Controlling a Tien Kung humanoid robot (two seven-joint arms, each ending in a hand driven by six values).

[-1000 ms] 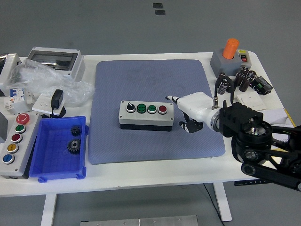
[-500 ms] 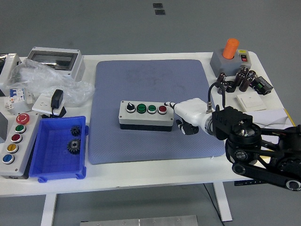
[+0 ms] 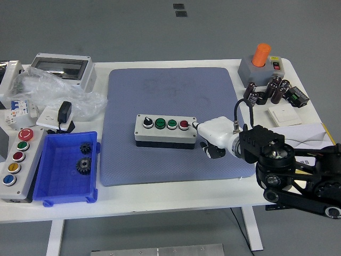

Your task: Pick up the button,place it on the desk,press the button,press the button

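A grey button box (image 3: 165, 131) lies in the middle of the blue mat (image 3: 170, 90). Its top carries a black selector, two green buttons and a red button (image 3: 184, 124) at the right end. My right hand (image 3: 212, 137), white on a black arm, reaches in from the right. Its index finger (image 3: 196, 126) points left, and the tip is at the box's right end beside the red button. The other fingers are curled under and hold nothing. I cannot tell whether the tip touches the button. My left hand is out of view.
A blue bin (image 3: 53, 186) with two gears sits at the front left, beside a grey box of coloured buttons (image 3: 16, 157). An orange-knob switch box (image 3: 259, 66) and several dark capacitors (image 3: 272, 90) stand at the back right. A grey enclosure (image 3: 61, 69) and plastic wrap are at the back left.
My right hand has moved left and slightly down, bringing its index fingertip from near the box's back right corner up to the red button. The box has not moved.
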